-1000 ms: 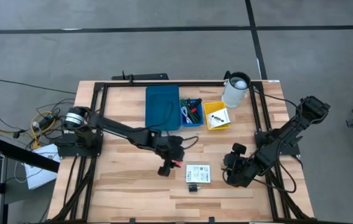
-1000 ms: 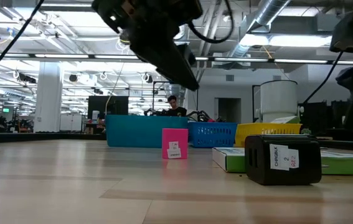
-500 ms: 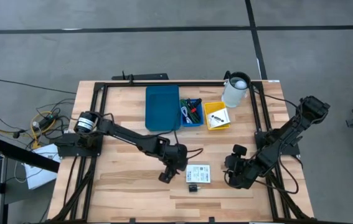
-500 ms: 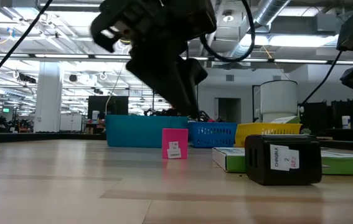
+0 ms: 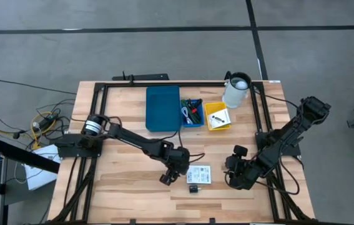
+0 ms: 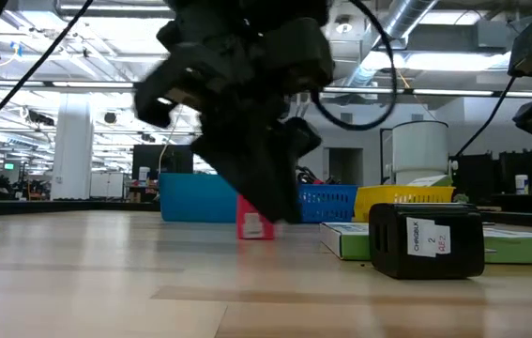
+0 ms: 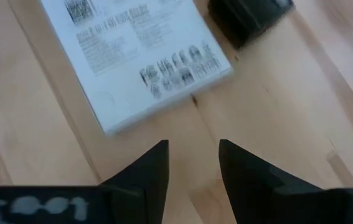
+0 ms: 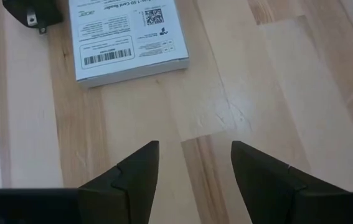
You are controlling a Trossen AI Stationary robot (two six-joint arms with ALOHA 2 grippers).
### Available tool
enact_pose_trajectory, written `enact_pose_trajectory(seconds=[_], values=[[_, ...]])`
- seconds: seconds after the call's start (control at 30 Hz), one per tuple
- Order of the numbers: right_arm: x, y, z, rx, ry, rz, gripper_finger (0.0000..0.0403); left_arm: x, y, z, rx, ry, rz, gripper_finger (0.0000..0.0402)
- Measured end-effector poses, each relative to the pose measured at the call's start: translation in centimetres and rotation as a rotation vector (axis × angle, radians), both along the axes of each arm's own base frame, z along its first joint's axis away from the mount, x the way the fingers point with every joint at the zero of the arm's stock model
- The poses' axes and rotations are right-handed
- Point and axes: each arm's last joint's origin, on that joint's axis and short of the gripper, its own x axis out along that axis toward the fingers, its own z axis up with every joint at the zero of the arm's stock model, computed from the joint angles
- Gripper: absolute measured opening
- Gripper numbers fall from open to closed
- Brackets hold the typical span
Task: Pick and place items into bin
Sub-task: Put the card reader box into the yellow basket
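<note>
My left gripper (image 5: 167,177) is open and low over the table, just left of the white printed box (image 5: 198,174). Its wrist view shows bare wood between its fingers (image 7: 193,146), with the box (image 7: 136,56) and the small black block (image 7: 251,15) ahead. The pink piece (image 6: 252,225) stands on the table, half hidden behind this gripper in the low view. In the high view the arm covers it. My right gripper (image 5: 233,178) is open and empty to the right of the box (image 8: 126,37).
A teal bin (image 5: 163,107), a blue basket (image 5: 192,112) with pens and sticks, and a yellow bin (image 5: 217,116) stand at the far side. A white jug (image 5: 236,90) stands at the far right. The black block (image 5: 193,188) lies near the front edge.
My left gripper has come down close to the table and gone a little toward the near and right edges, toward the white box. It now stands in front of the pink piece in the low view. The pink piece has shifted a little to the left in that view; the other items have stayed in place.
</note>
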Motion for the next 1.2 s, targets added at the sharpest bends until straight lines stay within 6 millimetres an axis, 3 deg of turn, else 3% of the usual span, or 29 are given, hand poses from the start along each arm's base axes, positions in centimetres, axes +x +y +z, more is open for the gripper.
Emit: enact_pose_trajectory(seconds=[0.43,0.93,1.2], values=[[0.0,0.0,0.0,0.0,0.001,0.0,0.0193,0.4,0.1,-0.2,0.168,-0.075,-0.064,0.013],[-0.1,0.1,0.0,0.015,0.018,0.01,0.0188,0.0,-4.2,0.4,0.595,-0.296,-0.428,0.013],[-0.1,0.0,-0.1,0.007,0.027,0.018,0.0189,0.0,-4.1,0.4,0.656,-0.304,-0.504,0.013]])
